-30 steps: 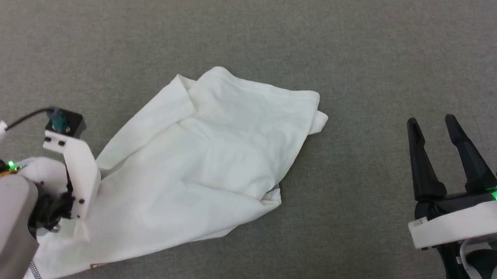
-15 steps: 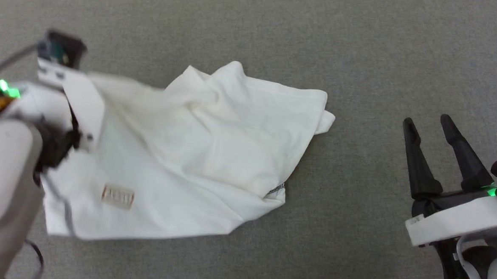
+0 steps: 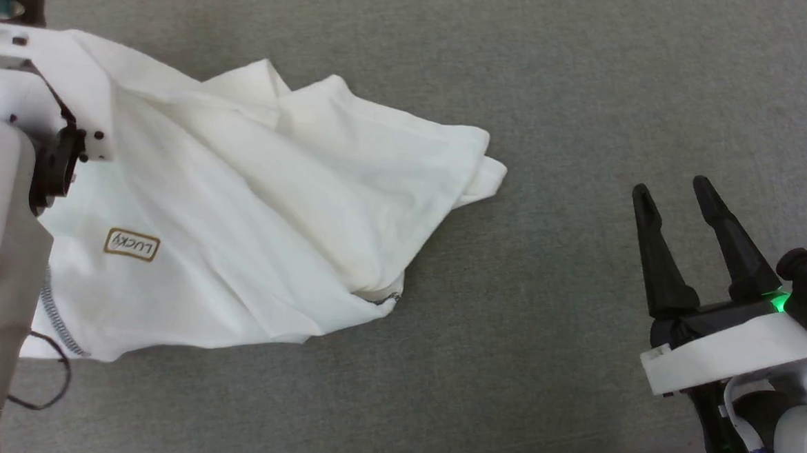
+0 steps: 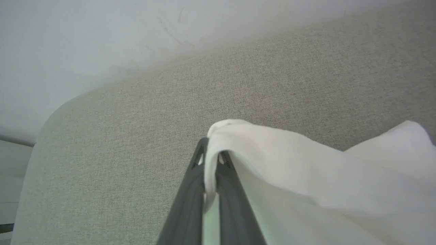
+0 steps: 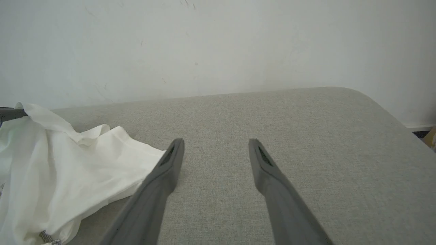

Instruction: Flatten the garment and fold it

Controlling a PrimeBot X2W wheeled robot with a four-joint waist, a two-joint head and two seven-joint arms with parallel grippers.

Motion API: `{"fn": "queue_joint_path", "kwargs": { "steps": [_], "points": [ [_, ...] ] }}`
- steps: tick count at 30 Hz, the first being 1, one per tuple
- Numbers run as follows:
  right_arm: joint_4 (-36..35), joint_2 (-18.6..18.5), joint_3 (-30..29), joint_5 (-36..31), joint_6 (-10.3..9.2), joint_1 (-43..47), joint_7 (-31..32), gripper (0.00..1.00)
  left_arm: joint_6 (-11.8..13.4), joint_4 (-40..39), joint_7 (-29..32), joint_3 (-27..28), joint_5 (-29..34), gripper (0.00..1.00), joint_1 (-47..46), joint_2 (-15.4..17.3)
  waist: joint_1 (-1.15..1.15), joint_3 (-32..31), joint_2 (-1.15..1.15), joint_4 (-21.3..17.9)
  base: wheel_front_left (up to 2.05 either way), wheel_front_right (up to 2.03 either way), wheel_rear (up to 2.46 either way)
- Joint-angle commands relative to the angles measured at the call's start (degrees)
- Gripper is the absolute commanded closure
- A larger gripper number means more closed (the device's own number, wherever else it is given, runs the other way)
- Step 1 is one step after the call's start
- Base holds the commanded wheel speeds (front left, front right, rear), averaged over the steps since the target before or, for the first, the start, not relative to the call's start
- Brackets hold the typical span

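Now that L hand has clamped & raised the garment, logo shows; R hand stays splayed.

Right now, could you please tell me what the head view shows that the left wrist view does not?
Head view, not the left wrist view: the brown-outlined logo on the garment, and the right tool, open, off to the robot's right and apart from the cloth. Left wrist view, not the head view: the left tool shut on a fold of the garment's edge, and the pale wall behind. Both: the white garment lying crumpled on the grey surface.
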Motion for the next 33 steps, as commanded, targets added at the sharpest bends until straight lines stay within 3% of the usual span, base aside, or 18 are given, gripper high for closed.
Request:
{"fn": "queue_joint_path", "kwargs": {
  "steps": [1, 7, 14, 25, 33],
  "points": [
    [0.33, 0.13, -0.12, 0.08, -0.05, 0.03, -0.47, 0.00, 0.66, 0.99, -1.54, 0.67, -0.68, 0.00, 0.38, -0.51, -0.01, 1.12, 0.00, -1.21, 0.00, 0.00, 0.00],
    [1.99, 0.13, -0.31, 0.21, -0.05, 0.77, -0.03, 0.00, 3.05, -1.41, -13.63, 3.31, -2.26, 0.00, 6.28, -2.15, -0.01, -2.73, 0.00, 1.26, 0.00, 0.00, 0.00],
    [2.77, 0.13, -0.97, 0.54, -0.05, 1.81, 2.19, 0.00, 7.13, -14.80, -24.92, 5.72, -3.31, 0.00, 20.72, -3.57, -0.01, -8.81, 0.00, 5.41, 0.00, 0.00, 0.00],
    [3.24, 0.13, -0.67, 0.96, -0.05, 3.88, 5.44, 0.00, 13.37, -34.08, -32.79, 9.02, -2.74, 0.00, 40.81, -3.32, -0.01, -14.07, 0.00, 8.44, 0.00, 0.00, 0.00],
    [5.12, 0.12, -0.19, 1.57, -0.05, 5.35, 8.75, 0.00, 15.54, -39.97, -36.78, 12.05, -2.95, 0.00, 49.73, -2.54, -0.01, -15.10, 0.00, 10.00, 0.00, 0.00, 0.00]
  ]
}}
